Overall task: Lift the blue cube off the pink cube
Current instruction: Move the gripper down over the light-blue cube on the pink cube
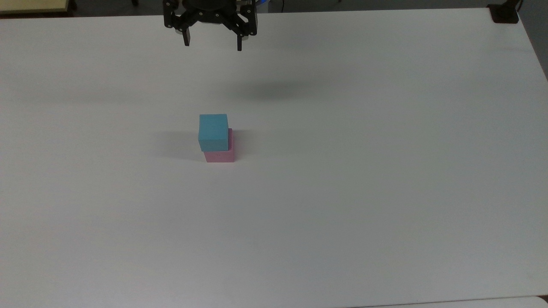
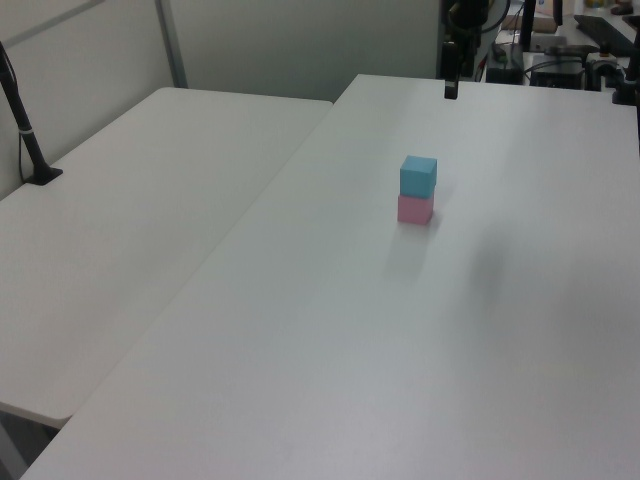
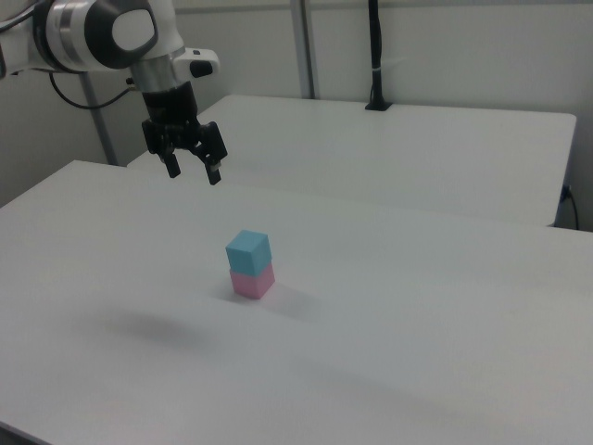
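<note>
A light-blue cube (image 1: 213,132) rests on top of a pink cube (image 1: 220,154) near the middle of the white table (image 1: 385,171). The stack also shows in the left view, blue cube (image 2: 418,175) over pink cube (image 2: 415,209), and in the right view, blue cube (image 3: 248,251) over pink cube (image 3: 252,281). My black gripper (image 1: 212,43) hangs open and empty well above the table, toward the top edge of the top view, far from the stack. In the right view the gripper (image 3: 193,171) sits up and to the left of the cubes.
A second white table (image 2: 130,220) adjoins on the left view's left, with a black post (image 2: 25,130) standing on it. A black mount (image 1: 504,13) sits at the top view's upper right corner. Equipment (image 2: 560,50) stands beyond the table's far end.
</note>
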